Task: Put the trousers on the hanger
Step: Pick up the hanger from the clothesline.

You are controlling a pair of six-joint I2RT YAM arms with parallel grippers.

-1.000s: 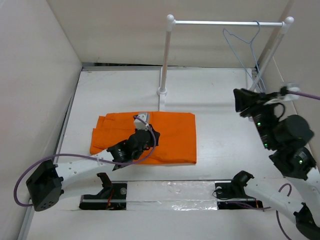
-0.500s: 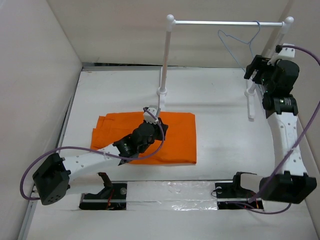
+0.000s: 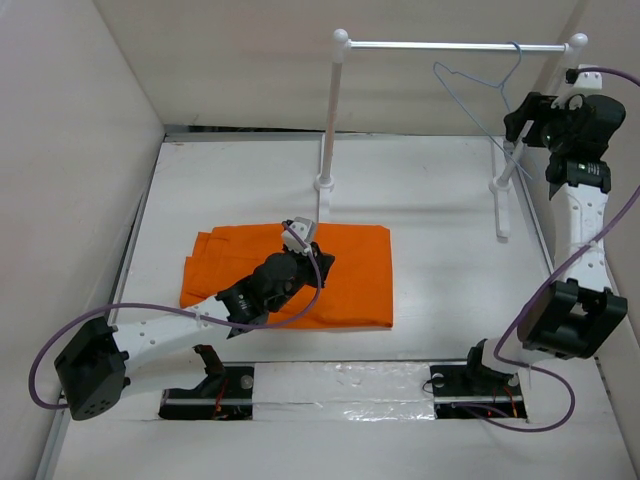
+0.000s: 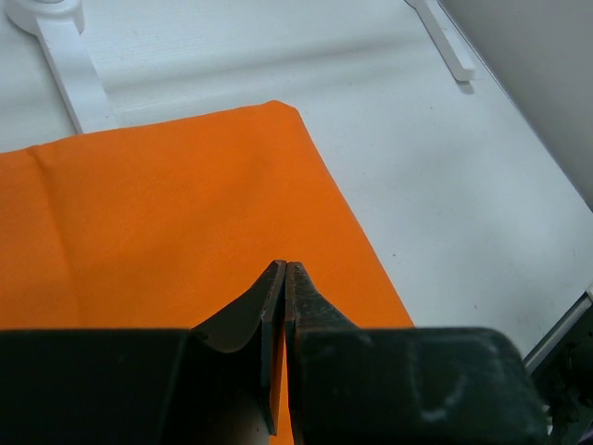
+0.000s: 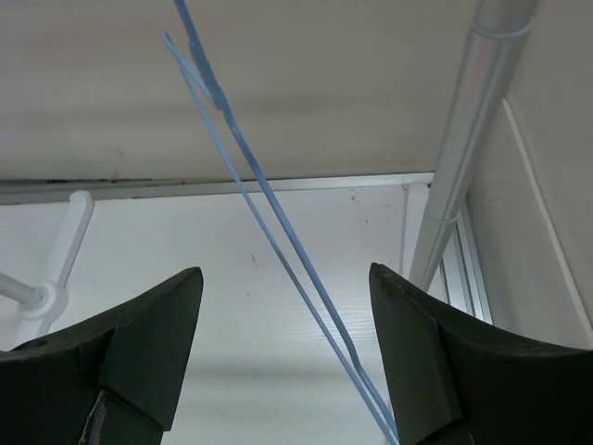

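Note:
The bright orange trousers (image 3: 355, 285) lie folded flat on the table, left of centre. My left gripper (image 3: 320, 264) is over their middle with its fingers pressed shut; the wrist view shows the tips (image 4: 283, 267) above the cloth (image 4: 167, 204), near its right edge, and nothing visibly pinched. The pale blue hanger (image 3: 468, 92) hangs by its hook from the white rod at the back right. My right gripper (image 3: 514, 120) is raised beside the hanger's lower right side and is open. In its wrist view the hanger wires (image 5: 316, 284) run between the spread fingers (image 5: 283, 271), untouched.
A white rack has a top rod (image 3: 450, 45), a left post (image 3: 330, 120) with its base foot (image 4: 74, 83) just behind the trousers, and a right post (image 5: 463, 148) close to my right gripper. Walls enclose the left, back and right.
My right arm swung across and down to the hanger and its jaws opened. The hanger swayed slightly left. My left gripper shifted a little over the trousers, still shut.

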